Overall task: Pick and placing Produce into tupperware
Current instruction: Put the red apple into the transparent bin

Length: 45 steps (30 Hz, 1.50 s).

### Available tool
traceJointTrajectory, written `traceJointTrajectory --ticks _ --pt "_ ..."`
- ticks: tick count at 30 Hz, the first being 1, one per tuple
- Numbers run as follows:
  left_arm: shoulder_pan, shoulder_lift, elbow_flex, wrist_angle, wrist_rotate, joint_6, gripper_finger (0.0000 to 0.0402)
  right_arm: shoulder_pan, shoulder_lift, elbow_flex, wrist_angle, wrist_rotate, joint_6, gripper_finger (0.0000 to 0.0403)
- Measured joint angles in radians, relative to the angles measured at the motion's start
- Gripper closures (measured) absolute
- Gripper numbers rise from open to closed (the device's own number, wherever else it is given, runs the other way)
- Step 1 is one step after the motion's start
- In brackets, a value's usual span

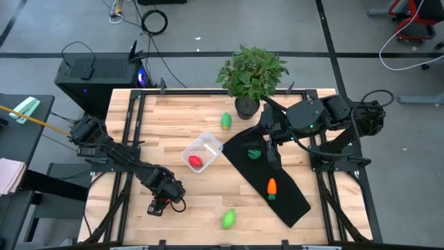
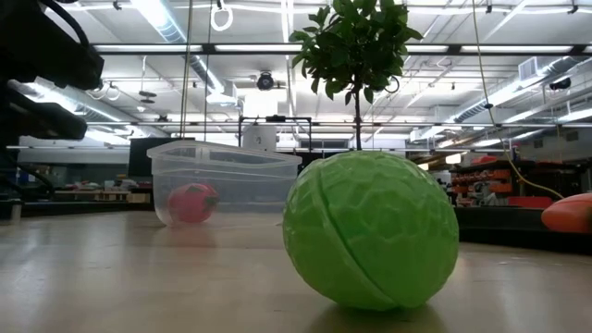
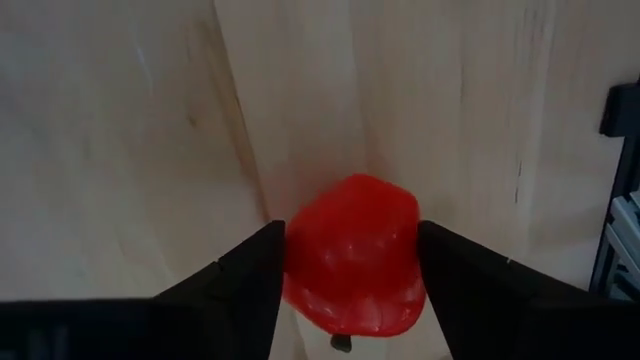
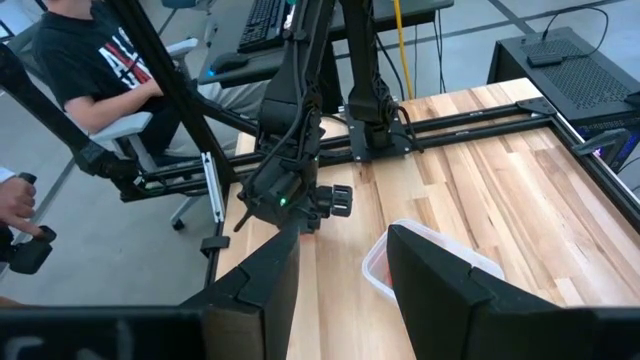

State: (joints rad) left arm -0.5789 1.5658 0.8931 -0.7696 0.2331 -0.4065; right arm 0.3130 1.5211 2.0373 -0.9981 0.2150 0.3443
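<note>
My left gripper (image 1: 158, 203) points down at the near left of the table, its fingers closed on a red toy piece (image 3: 352, 255) of the produce. The clear tupperware (image 1: 202, 151) stands mid-table with another red piece (image 1: 196, 162) inside. One light green piece (image 1: 226, 121) lies beside the plant pot, and a second (image 1: 229, 219) lies near the front edge. A dark green round piece (image 1: 254, 154) and the carrot (image 1: 272, 187) lie on the black mat. My right gripper (image 4: 345, 270) hangs open, high over the mat, holding nothing. My left gripper pinches the red piece between its two fingers, one on each of two opposite sides (image 3: 292, 270). The fingers (image 3: 455, 280) come from above, pointing steeply down. The piece sits on the wooden table top.
A long black mat (image 1: 291, 201) lies slantwise at the right. A leafy potted plant (image 1: 251, 73) stands at the far edge. Black rails frame the table on both sides. A person sits beyond the table's left side (image 4: 95, 60). Bare wood shows between the tupperware and my left gripper.
</note>
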Motion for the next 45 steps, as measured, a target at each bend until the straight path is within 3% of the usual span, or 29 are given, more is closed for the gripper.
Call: traceJointTrajectory --ticks 5,11,16,21,28,33,37,45 --pt "-0.001 0.005 -0.006 -0.009 -0.018 0.008 0.0198 0.0 0.0 0.0 0.0 0.0 0.0 0.0243" --pt "0.006 0.002 -0.003 -0.014 0.03 0.057 0.0212 0.0 0.0 0.0 0.0 0.0 -0.007 0.0243" --pt "0.039 0.001 -0.003 -0.054 0.079 0.066 0.0196 0.0 0.0 0.0 0.0 0.0 -0.007 0.0243" --pt "0.141 -0.007 0.017 -0.091 0.13 0.025 0.0173 0.0 0.0 0.0 0.0 0.0 -0.012 0.0243" --pt "0.245 -0.008 0.138 -0.114 0.126 0.157 0.0153 -0.001 0.0 0.0 0.0 0.0 -0.023 0.0243" --pt "0.252 -0.022 0.168 -0.27 0.125 0.286 0.0155 0.0 0.0 0.0 0.0 0.0 -0.015 0.0243" --pt "0.24 -0.043 0.157 -0.408 0.062 0.343 0.0164 0.0 0.0 0.0 -0.004 0.0 -0.008 0.0243" --pt "0.209 -0.169 0.099 -0.436 0.071 0.248 0.0164 0.0 0.0 0.0 -0.005 -0.001 -0.016 0.0243"
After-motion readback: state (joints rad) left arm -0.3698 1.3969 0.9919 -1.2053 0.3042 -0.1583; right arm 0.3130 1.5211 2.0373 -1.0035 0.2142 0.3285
